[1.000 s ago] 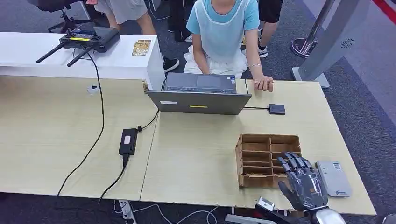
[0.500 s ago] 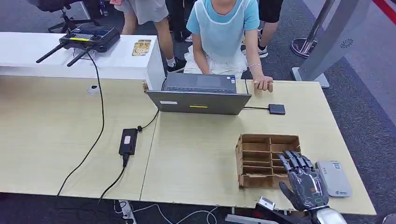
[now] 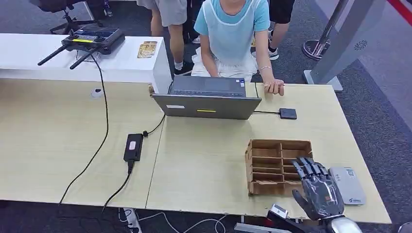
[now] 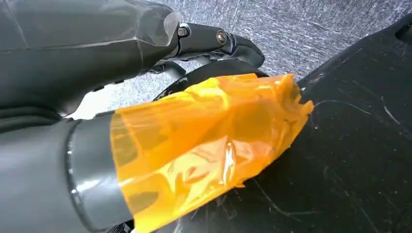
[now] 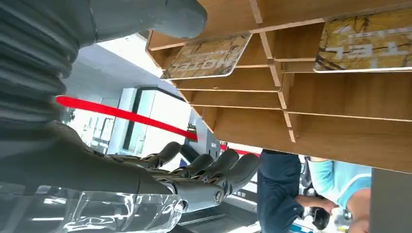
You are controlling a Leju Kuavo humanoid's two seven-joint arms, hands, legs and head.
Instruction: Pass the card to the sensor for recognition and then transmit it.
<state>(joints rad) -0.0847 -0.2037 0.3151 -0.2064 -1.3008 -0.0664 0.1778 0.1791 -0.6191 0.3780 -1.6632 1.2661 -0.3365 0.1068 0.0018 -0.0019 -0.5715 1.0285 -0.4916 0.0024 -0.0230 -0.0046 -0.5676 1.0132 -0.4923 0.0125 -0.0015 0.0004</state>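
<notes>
Wooden tabletop spans frame centre. Compartmented wooden rack at lower right holds cards in slots. Right hand over rack's right edge, fingers spread, holding nothing. White sensor just right of hand. Laptop at upper centre. Left hand: open, holding nothing.

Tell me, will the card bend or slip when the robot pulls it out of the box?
Probably stiff: each card lies flat and straight in its slot. Possibly slippery, since its printed face looks smooth. It looks thin, so the fingers of the right hand may struggle to pinch it.
</notes>
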